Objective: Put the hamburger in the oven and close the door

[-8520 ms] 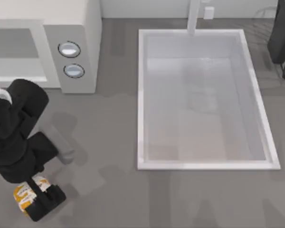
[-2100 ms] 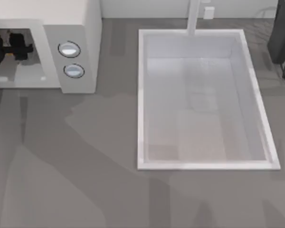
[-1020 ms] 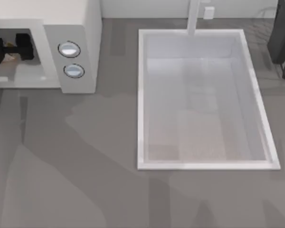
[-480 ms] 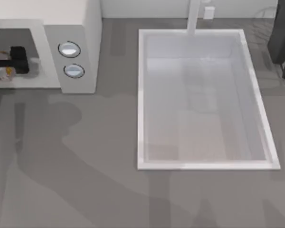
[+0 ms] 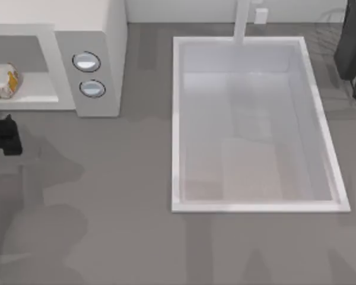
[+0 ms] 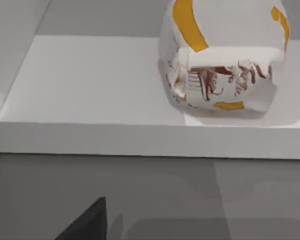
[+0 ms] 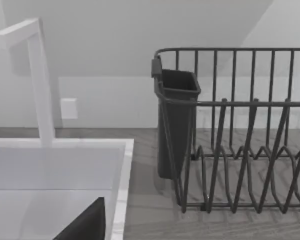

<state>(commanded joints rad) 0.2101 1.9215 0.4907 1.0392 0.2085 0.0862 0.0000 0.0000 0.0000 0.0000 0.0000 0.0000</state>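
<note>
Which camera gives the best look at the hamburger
The left wrist view: the hamburger sits close up on the oven floor, wrapper print legible. The top view shows it small at the left edge.

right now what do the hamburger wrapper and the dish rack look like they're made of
The hamburger looks wrapped in thin matte paper: white with creases, a torn-looking edge, yellow patches and dark print. The dish rack looks like dark coated metal wire, judging by its thin, evenly bent bars; it could be plastic.
</note>
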